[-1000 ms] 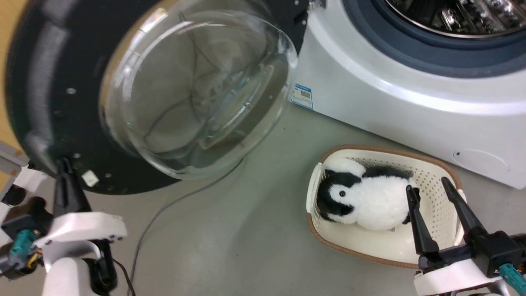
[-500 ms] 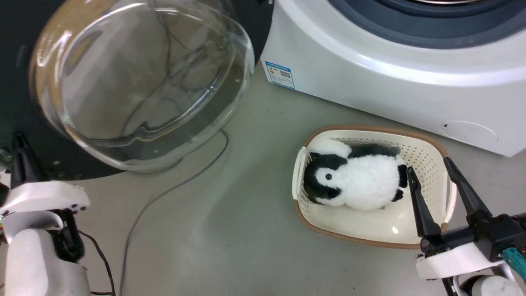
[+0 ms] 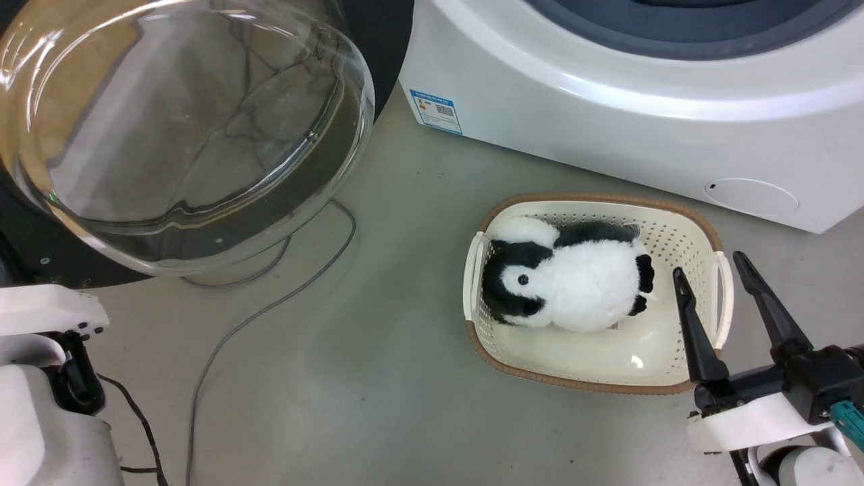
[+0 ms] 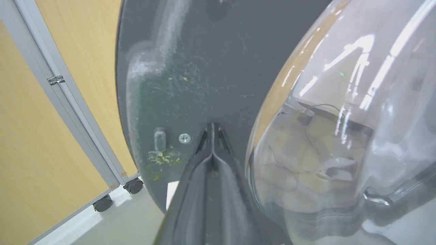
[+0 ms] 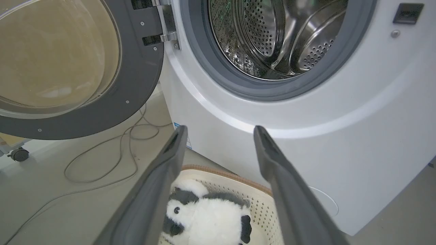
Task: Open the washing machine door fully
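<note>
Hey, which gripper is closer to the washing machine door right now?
Left. The left gripper, fingers together, has its tips at the washing machine door, on its black face beside the glass bowl. The right gripper hovers open over the basket, well apart from the door.

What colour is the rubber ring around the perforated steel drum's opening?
Grey-blue; the rubber ring shows best in the right wrist view.

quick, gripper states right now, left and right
Left gripper: closed, holding nothing, tips at the washing machine door.
Right gripper: open, holding nothing, by the basket.
</note>
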Robot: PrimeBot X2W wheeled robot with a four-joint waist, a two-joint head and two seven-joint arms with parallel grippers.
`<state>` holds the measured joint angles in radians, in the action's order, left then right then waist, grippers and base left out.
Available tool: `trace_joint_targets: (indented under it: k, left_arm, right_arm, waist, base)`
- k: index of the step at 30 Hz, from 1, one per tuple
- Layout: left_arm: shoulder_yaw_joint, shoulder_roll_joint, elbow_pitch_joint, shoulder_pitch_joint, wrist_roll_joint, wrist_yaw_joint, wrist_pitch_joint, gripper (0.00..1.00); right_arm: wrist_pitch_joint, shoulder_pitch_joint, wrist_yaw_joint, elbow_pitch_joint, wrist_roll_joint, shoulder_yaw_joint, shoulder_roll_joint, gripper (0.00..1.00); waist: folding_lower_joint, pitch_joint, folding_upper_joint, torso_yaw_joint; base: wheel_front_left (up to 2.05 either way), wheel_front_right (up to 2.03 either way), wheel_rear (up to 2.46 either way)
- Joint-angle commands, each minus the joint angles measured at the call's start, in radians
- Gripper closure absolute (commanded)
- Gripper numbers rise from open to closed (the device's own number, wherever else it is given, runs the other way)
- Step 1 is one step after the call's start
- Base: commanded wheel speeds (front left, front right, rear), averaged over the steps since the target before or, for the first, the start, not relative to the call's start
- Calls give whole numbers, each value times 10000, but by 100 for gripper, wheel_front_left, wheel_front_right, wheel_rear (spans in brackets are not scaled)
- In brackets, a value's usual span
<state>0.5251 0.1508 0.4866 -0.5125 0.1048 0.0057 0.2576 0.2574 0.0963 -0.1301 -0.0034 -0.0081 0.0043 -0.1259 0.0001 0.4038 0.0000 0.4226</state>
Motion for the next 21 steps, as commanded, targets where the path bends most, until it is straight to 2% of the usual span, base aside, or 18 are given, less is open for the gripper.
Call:
trace_joint_targets:
  k: [1,9,21]
  left_arm:
    - [45,63,48,-142,-94,-34,42,100]
    - [108,-82,-472,302,-386,-237,42,100]
    - [-457,-566,-2492,1307,-792,-732,42,100]
  right_arm:
    - [44,202,-6,-6,-39,-21,-11,0]
    - [44,111,-6,-30,-12,-133,248,0]
    - [44,-140,-6,-453,53,-381,683,0]
  waist:
    - [-1,-30,0,-24]
    - [-1,-559,0,-176]
    - [-1,-1849,0,-580]
  base:
    - [0,0,0]
    - [0,0,0]
    - [0,0,0]
